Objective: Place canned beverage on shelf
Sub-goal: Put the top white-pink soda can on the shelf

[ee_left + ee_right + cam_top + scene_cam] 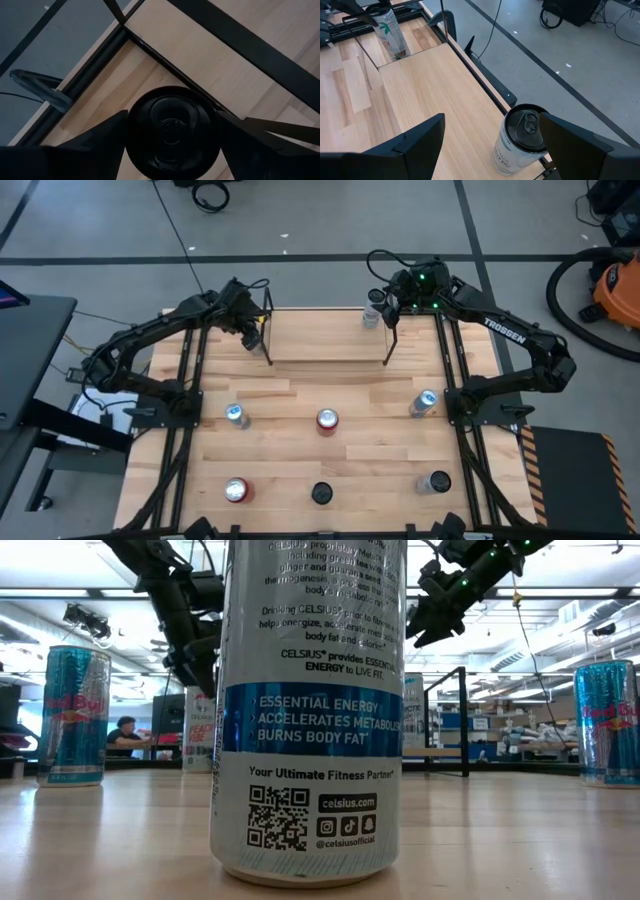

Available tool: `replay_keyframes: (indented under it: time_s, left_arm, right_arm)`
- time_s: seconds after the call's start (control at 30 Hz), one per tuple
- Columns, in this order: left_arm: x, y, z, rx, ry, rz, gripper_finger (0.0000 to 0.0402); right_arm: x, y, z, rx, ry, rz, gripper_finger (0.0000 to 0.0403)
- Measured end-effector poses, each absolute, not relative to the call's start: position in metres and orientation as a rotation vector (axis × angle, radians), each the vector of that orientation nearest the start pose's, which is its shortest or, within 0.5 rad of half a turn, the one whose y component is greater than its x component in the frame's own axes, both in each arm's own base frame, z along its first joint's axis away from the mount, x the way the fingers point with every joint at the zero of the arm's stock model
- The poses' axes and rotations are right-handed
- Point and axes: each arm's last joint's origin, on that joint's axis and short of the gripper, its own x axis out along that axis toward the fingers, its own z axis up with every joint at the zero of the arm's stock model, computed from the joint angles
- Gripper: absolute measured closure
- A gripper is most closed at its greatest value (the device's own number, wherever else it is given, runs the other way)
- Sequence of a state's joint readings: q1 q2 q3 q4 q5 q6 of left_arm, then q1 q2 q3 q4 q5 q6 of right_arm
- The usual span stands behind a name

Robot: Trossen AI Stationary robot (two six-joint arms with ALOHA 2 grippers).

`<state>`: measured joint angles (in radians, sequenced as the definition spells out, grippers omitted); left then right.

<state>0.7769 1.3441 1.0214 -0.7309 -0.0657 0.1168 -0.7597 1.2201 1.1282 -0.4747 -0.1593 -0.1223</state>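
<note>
The shelf [325, 335] is a low light-wood platform with black rods, standing at the table's far middle. My left gripper [250, 332] is just off the shelf's left end, shut on a white can with a black top [170, 130]; this can also shows in the right wrist view [390, 31]. My right gripper [385, 308] is open over the shelf's far right corner. Its fingers stand on either side of a white can [520, 140] that stands upright on its base on the shelf [435, 85]. My left gripper pinches the can between its two fingers, on the can's side wall just below its top rim [131, 131]. The fingers come from above, slanting down. The can stays upright beside the shelf's left corner. I cannot tell whether its base rests on the table.
Several more cans stand on the table nearer the front: a blue one [236, 415], a red one [327, 420], a blue one [424, 402], and three in the near row [321, 493]. A tall Celsius can [305, 710] fills the low view.
</note>
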Motion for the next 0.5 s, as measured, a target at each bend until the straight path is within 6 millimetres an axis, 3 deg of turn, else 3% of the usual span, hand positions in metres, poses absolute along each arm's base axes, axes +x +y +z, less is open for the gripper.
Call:
replay_keyframes:
  time_s: [0.23,0.5]
  left_arm:
    - [0.1839,0.1836,0.2563,-0.276,1.054,0.699,0.0148]
    - [0.1837,0.1832,0.2564,-0.251,1.064,0.679,0.0149]
  right_arm:
    - [0.1917,-0.1758,0.3370,0.139,0.549,-0.550,0.0070]
    - [0.1917,-0.1758,0.3368,0.139,0.550,-0.550,0.0070]
